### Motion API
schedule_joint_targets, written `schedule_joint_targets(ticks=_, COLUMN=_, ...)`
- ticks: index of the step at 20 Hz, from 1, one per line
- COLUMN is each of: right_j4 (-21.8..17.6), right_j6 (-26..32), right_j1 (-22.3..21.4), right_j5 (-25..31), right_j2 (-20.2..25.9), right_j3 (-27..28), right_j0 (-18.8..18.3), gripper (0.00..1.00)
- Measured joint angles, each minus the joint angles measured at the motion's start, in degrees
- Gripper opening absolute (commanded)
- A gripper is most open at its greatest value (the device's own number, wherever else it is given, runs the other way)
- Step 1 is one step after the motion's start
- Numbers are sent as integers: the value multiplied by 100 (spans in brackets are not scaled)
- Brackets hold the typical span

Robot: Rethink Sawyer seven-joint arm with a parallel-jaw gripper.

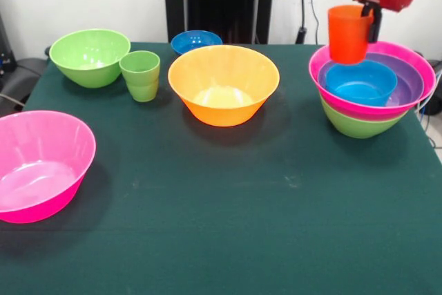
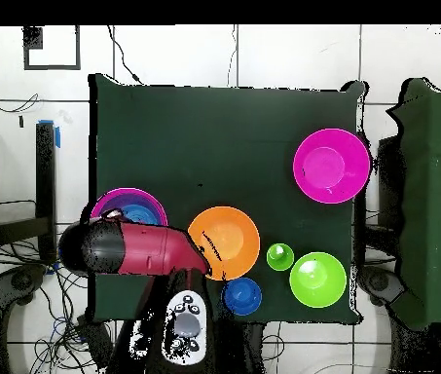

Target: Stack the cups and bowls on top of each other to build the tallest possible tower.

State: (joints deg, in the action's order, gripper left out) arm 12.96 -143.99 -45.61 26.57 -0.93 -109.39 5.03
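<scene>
Dark green worktop [image 1: 228,226] has a loose pink bowl [image 1: 38,165] at the front left, a green bowl [image 1: 90,56] and green cup [image 1: 141,74] behind it, an orange bowl [image 1: 223,84] mid-table, a small blue bowl [image 1: 195,41] at the back, and the tower [image 1: 369,91] on the right.

The gripper [image 1: 369,18] is holding an orange cup [image 1: 349,32] by its rim above the tower [image 1: 371,88], at two o'clock on the table [image 1: 228,226]. An orange bowl [image 1: 223,84] is sitting centre, a green cup [image 1: 141,74] and green bowl [image 1: 90,56] at eleven, a blue bowl [image 1: 195,41] at twelve, a pink bowl [image 1: 40,164] at nine
</scene>
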Motion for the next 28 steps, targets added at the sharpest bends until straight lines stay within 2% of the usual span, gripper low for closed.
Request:
schedule_joint_targets(ticks=6, right_j4=189, right_j6=0, right_j1=-142, right_j5=23, right_j2=-71, right_j3=-45, right_j0=210, gripper=0)
schedule_joint_targets(ticks=12, right_j4=364, right_j6=0, right_j1=-162, right_j5=23, right_j2=-134, right_j3=-63, right_j0=254, gripper=0)
schedule_joint_targets(ticks=19, right_j4=417, right_j6=0, right_j1=-87, right_j5=12, right_j2=-138, right_j3=-84, right_j0=200, gripper=0)
schedule_joint_targets(ticks=28, right_j4=419, right_j6=0, right_j1=221, right_j5=-336, right_j2=-136, right_j3=-174, right_j0=-25, gripper=0)
